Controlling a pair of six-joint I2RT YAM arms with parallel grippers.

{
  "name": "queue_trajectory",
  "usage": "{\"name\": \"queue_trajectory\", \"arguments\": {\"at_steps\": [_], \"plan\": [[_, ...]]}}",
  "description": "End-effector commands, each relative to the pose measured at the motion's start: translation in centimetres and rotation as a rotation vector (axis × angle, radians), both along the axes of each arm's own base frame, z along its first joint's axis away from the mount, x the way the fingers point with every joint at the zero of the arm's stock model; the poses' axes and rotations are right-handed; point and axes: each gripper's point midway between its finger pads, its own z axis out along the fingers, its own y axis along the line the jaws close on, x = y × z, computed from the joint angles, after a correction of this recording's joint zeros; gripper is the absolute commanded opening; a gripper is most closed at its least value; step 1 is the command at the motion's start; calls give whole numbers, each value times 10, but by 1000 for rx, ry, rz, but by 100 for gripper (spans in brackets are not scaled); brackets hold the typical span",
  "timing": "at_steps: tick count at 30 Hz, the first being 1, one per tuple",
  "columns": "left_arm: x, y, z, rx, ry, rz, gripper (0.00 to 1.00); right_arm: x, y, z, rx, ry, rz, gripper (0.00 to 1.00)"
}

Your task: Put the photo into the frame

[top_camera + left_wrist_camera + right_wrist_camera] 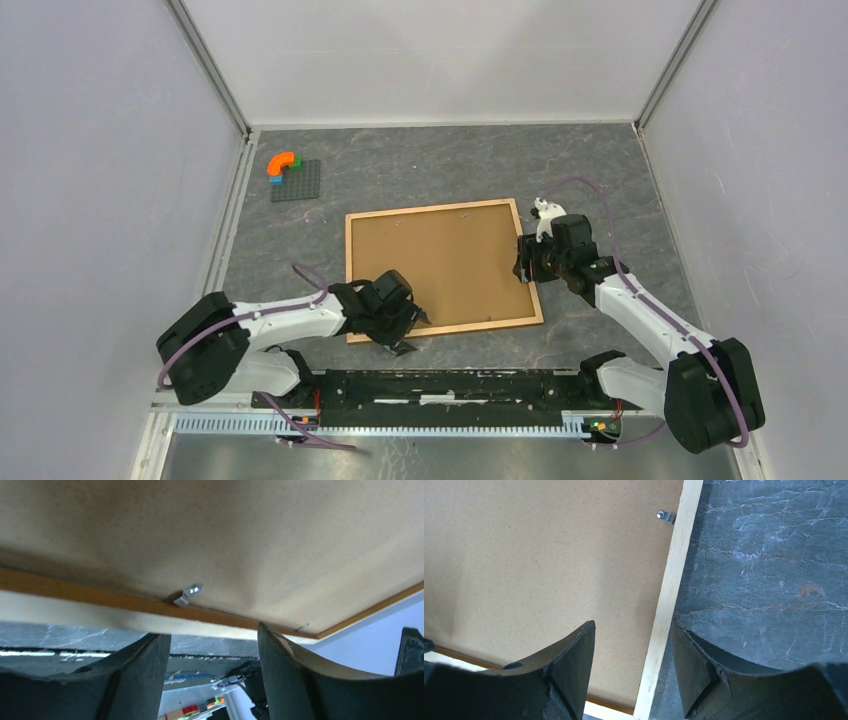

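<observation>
The frame (480, 326) lies back-up on the table (600, 180) — left gripper (412, 335) at its near edge, fingers spread, empty; right gripper (521, 262) straddles its right edge, fingers apart, clasping nothing.

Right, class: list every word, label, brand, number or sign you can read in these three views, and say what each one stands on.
None can be read.
The frame, its backing board and metal tab: plain, no print.
The grey baseplate and coloured bricks: no lettering visible.
Coloured spots on the rail by the arm bases: too small to read, if they carry text at all.
</observation>
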Motion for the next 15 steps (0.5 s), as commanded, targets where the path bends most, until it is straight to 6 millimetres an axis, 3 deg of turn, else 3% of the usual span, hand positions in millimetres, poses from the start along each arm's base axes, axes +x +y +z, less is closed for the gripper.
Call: {"name": "queue_trajectory", "arguments": {"at_steps": [1, 4, 9, 15], "plan": [[17, -21, -2, -57, 5, 119, 64, 0, 0, 2, -12, -22, 20, 63], [20, -25, -12, -24, 9, 106, 51, 0, -1, 4, -12, -27, 16, 63], [14, -13, -31, 106, 34, 46, 42, 1, -2, 4, -18, -27, 10, 63], [24, 34, -35, 333, -38, -76, 26, 12, -9, 5, -59, -34, -17, 63]]}}
